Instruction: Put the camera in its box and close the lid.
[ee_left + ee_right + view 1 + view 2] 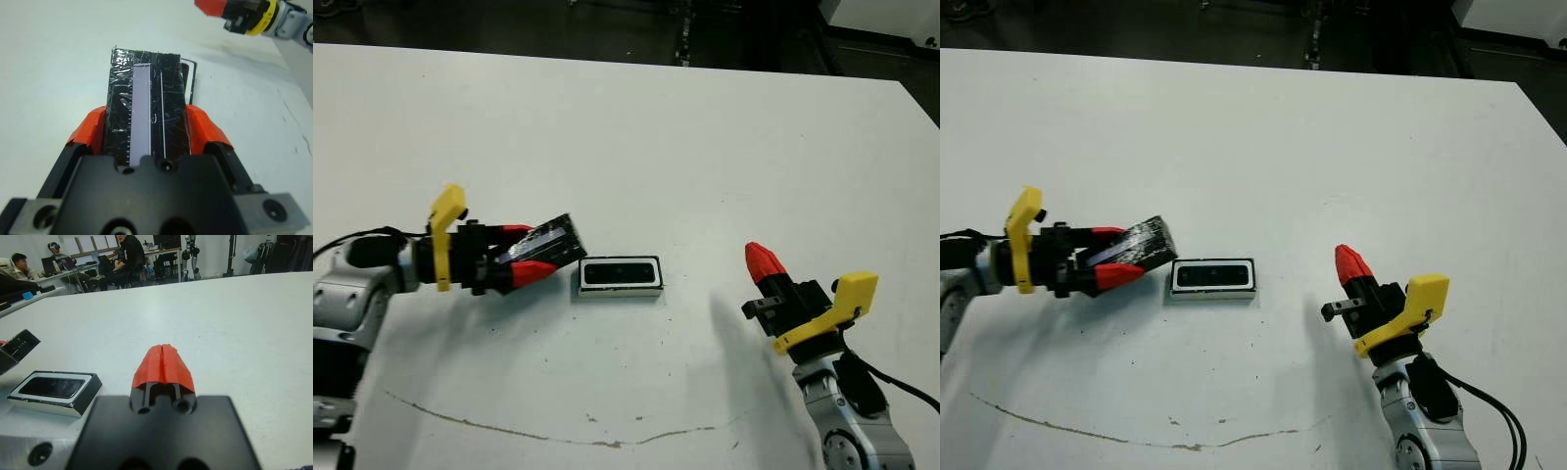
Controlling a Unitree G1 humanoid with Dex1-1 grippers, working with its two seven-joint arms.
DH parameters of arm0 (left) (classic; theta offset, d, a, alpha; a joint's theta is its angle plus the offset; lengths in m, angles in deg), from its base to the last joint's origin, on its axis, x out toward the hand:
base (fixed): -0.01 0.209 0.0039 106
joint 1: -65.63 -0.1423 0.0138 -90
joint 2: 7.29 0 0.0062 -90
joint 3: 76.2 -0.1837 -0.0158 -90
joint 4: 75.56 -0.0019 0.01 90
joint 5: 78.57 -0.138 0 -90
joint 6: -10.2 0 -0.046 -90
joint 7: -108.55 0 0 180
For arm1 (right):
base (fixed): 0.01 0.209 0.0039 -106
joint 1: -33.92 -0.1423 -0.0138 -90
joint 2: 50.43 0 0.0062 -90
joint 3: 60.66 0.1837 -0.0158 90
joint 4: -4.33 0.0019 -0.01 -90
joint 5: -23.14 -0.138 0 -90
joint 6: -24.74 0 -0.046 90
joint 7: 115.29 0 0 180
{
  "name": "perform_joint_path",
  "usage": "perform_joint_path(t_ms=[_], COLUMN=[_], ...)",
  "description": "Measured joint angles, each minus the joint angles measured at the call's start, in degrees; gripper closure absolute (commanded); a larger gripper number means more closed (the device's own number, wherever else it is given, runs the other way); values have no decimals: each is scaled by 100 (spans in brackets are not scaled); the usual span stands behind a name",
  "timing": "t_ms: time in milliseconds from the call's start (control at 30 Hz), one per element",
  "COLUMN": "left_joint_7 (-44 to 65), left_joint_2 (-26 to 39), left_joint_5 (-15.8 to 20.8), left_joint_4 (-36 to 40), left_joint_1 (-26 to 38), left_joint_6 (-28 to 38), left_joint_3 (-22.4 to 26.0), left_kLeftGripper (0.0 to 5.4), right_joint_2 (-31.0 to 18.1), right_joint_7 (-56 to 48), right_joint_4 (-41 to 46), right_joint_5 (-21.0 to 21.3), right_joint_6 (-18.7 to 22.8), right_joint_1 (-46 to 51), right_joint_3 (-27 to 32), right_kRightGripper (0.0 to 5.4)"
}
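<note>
The lid [548,243], flat, stiff and light by its look, has a crinkly glossy top that could slip, so a pinch across its two long edges seems soundest. That is how the left pincer [146,128] has it, the red fingers [201,126] pressing on either side, the lid raised and tilted just left of the box [621,277]. The box rests on the bench [636,137] with the camera [620,273] already inside. The right pincer [163,363] is pressed together, holding nothing, well apart to the right.

Black crinkly lid [546,241], pale-rimmed box [620,277] around black camera [619,273], white table [636,137].
</note>
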Motion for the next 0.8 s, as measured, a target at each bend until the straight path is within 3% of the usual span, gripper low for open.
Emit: perform_joint_path(t_ms=[367, 800], left_joint_7=[95, 410], left_joint_2=[-423, -526], left_joint_5=[-189, -296], left_joint_4=[-524, -1102], left_joint_1=[389, 687], left_joint_6=[112, 468], left_joint_3=[-486, -641], left_kLeftGripper=[226, 226], right_joint_2=[2, 1], right_joint_7=[3, 2], right_joint_4=[2, 21], right_joint_5=[-35, -98], right_joint_6=[2, 1], right_joint_1=[4, 3], right_joint_3=[-2, -3], right_kRightGripper=[540, 540])
